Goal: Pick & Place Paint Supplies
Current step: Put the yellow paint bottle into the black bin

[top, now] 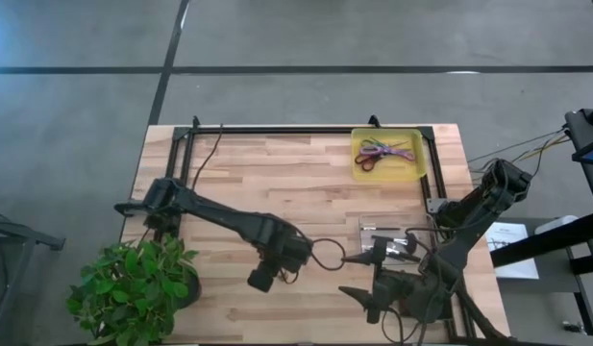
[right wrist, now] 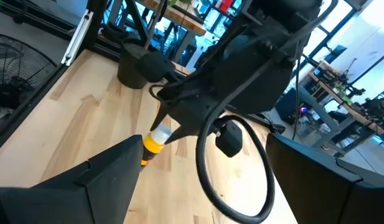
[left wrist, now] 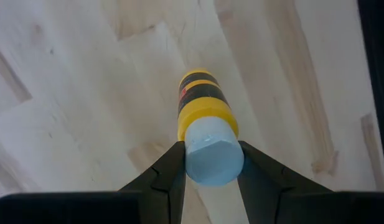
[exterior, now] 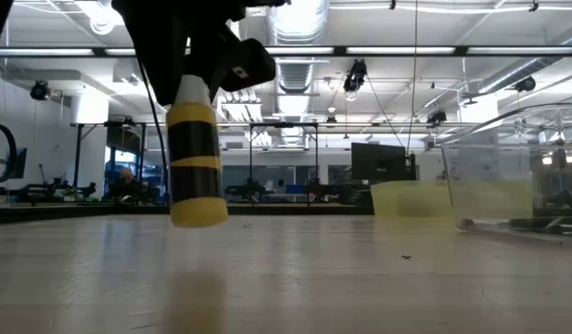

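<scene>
Because it grips the white cap, the left gripper hangs the yellow paint bottle upright, clear above the surface centre; the right gripper, jaws wide and empty, waits at four o'clock.

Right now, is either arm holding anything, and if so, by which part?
The left gripper holds a yellow and black paint bottle by its pale cap end, jaws closed on either side. The right gripper holds nothing, jaws open.

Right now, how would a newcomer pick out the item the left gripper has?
Find the wooden table; near its front middle the left gripper grips a yellow-and-black paint bottle by its pale blue cap. Nothing else nearby carries those bands.
</scene>
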